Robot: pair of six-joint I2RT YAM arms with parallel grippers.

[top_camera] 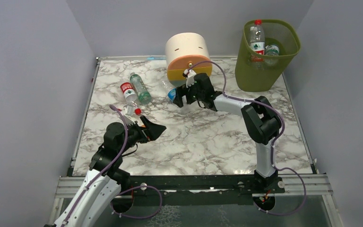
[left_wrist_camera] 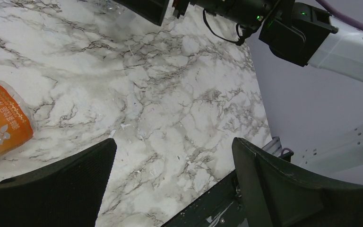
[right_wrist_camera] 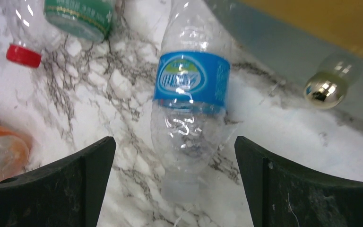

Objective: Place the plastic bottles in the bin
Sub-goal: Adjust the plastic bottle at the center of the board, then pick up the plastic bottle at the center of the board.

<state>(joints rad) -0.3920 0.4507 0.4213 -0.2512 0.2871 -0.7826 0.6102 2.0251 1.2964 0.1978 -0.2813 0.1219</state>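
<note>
Left claw (top_camera: pixel 157 127) hangs spread wide over bare marble at the near left, nothing between its fingers; its wrist view shows an orange bottle (left_wrist_camera: pixel 0 124) lying near one finger, where the top view gives only a bit of orange by the claw. Behind it a red-label bottle (top_camera: pixel 128 91) and a green-label bottle (top_camera: pixel 141 90) lie side by side, close together. Right claw (top_camera: pixel 179 98) is at mid-table, likewise open, its fingers either side of a blue-label bottle (right_wrist_camera: pixel 191 90) that lies flat between them, clear of both. The drawer unit (top_camera: pixel 187 53), cream over orange, stands just behind that claw, crowding it; the right wrist view and the top view show a gold knob (right_wrist_camera: pixel 325 90) on the unit's front. The bin (top_camera: pixel 264 71) stands at the far right corner, well apart from the loose bottles; two bottles stand inside it, one red-capped (top_camera: pixel 257 40). The table (top_camera: pixel 208 142) is white marble veined grey, with a metal rim; plain lilac-grey walls close it on three sides.
</note>
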